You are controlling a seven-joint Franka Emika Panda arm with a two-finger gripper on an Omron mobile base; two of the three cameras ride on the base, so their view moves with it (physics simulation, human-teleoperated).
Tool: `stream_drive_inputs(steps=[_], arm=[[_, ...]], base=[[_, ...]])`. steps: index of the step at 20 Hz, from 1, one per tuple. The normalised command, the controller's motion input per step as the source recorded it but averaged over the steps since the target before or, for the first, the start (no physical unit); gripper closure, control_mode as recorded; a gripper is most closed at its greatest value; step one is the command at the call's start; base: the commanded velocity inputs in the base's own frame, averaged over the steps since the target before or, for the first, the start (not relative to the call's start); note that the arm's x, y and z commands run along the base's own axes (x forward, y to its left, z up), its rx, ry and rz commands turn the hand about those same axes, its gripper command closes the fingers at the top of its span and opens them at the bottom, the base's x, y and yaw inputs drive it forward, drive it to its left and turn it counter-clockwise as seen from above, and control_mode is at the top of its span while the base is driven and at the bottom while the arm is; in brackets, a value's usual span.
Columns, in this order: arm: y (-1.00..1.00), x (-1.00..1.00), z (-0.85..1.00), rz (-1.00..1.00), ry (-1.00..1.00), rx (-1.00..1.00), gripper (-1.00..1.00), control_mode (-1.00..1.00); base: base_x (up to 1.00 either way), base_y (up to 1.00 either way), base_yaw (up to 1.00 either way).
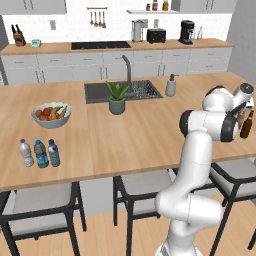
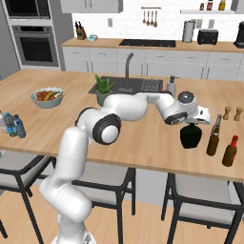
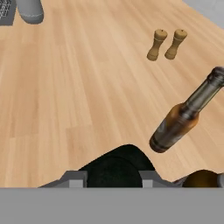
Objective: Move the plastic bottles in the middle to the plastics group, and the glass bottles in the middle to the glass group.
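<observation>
Fingers (image 3: 112, 177) grip the black flask (image 2: 191, 135) by its narrow neck, its body resting on or just above the tabletop (image 2: 143, 138). Right of it stand a tall brown bottle (image 2: 214, 137) and a red-capped one (image 2: 230, 151). Glass: likely heavy, slippery, breakable; holding the neck suits.

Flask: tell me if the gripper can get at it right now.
Probably yes: the gripper sits right atop the flask, fingertips flanking it, nothing between. The brown bottle stands clear beside it.
</observation>
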Motion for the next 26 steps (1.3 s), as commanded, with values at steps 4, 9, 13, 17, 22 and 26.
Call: stream_drive_inputs(steps=[4, 9, 13, 17, 22, 26], arm=[[0.0, 0.0, 0.0, 0.0, 0.0, 0.0, 1.0, -1.0], [0.0, 0.0, 0.0, 0.0, 0.0, 0.0, -1.0, -1.0], [0.0, 0.0, 0.0, 0.0, 0.0, 0.0, -1.0, -1.0], [0.0, 0.0, 0.0, 0.0, 0.0, 0.0, -1.0, -1.0], [0.0, 0.0, 0.0, 0.0, 0.0, 0.0, -1.0, -1.0], [0.06, -0.12, 0.14, -0.03, -0.01, 0.0, -1.0, -1.0]], base=[[0.0, 0.0, 0.0], [0.0, 0.0, 0.0], [0.0, 0.0, 0.0], [0.0, 0.0, 0.0], [0.0, 0.0, 0.0], [0.0, 0.0, 0.0]])
